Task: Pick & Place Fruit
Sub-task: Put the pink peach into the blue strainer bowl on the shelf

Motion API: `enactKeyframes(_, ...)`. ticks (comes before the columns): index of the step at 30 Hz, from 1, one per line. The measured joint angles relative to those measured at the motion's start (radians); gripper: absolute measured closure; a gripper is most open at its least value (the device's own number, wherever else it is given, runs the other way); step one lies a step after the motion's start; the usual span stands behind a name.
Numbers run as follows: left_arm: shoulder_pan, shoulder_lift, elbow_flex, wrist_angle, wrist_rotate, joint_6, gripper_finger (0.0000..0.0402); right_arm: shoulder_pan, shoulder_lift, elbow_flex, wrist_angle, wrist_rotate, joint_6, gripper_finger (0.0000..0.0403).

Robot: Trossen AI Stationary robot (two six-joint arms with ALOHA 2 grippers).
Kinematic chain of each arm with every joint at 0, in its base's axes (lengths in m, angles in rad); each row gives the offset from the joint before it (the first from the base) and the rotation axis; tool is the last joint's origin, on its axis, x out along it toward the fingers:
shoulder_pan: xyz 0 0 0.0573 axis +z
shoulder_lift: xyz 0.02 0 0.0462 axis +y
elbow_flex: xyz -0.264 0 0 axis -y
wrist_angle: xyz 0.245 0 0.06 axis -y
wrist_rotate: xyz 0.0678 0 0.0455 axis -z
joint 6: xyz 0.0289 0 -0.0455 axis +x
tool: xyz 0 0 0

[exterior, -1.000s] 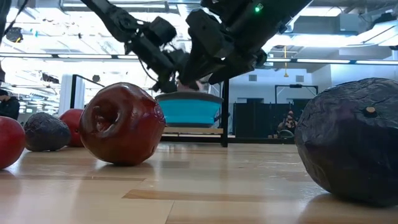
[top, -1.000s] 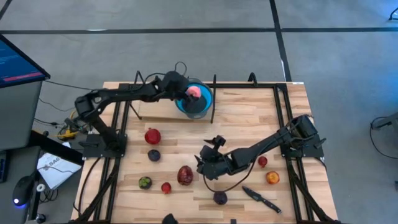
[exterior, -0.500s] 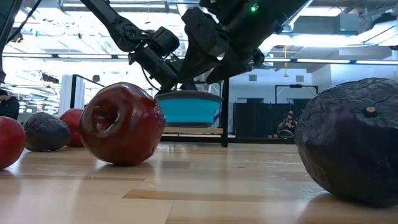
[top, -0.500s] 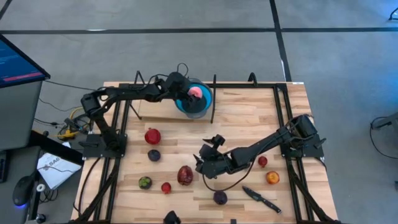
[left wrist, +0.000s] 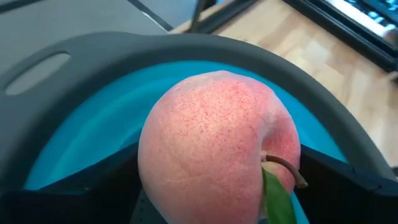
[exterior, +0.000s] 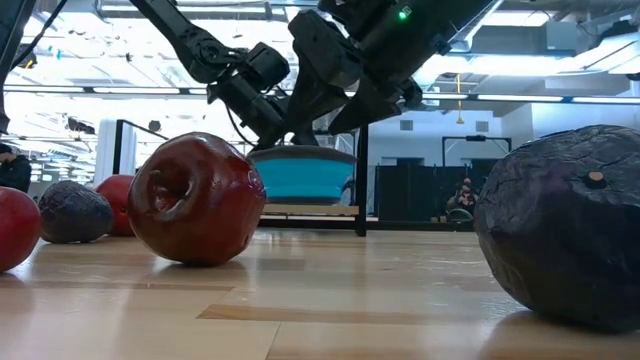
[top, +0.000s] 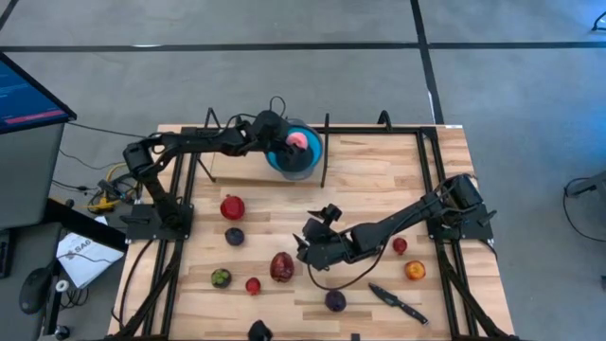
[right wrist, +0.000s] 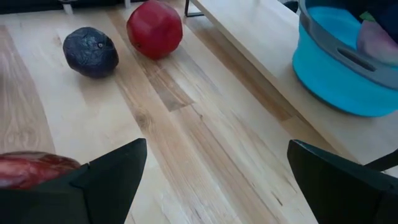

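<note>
A pink fruit (top: 295, 140) (left wrist: 211, 149) sits low inside the blue bowl (top: 305, 163). My left gripper (top: 284, 144) reaches into the bowl with one finger on each side of the fruit. My right gripper (top: 305, 248) (right wrist: 211, 186) hangs open above the table, just right of a dark red fruit (top: 281, 267) (right wrist: 31, 171) that rests on the wood. Other fruit lies loose on the table: a red one (top: 232, 206), a purple one (top: 234, 237), a greenish one (top: 221, 278) and an orange one (top: 415, 271). My left gripper has its two fingers close beside the pink fruit's flanks (left wrist: 146, 180), slanting down into the bowl from the table's left. Whether the fingers touch the fruit, I cannot tell. The fruit lies on its side, stem (left wrist: 283, 168) showing, below the bowl's grey rim (left wrist: 186, 50).
The bowl stands on a raised wooden board (top: 246, 169) at the table's far side. A black-handled knife (top: 398, 303) lies at the near right, beside a purple fruit (top: 335, 301). Small red fruits (top: 253, 285) (top: 400, 246) lie about. Black frame rails run along both sides.
My left gripper has sunk a little into the bowl with the pink fruit, which no longer shows above the rim in the low view. My right gripper has kept its place above the table.
</note>
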Motion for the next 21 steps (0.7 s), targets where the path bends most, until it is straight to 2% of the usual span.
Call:
enactKeyframes(5,0.0,0.0,0.0,0.001,-0.05,0.0,0.0045,0.002,0.0,0.0,0.0,0.0,0.0,0.002)
enactKeyframes(9,0.0,0.0,0.0,0.006,-0.05,-0.017,0.0045,0.002,0.0,0.0,0.0,0.0,0.0,0.002)
enactKeyframes(16,0.001,0.0,0.0,0.008,0.031,-0.07,0.0037,0.002,0.0,0.0,0.0,0.0,0.0,0.002)
enactKeyframes(21,0.003,0.0,0.0,0.009,0.039,-0.074,0.0037,0.002,0.0,0.0,0.001,0.0,0.0,0.002)
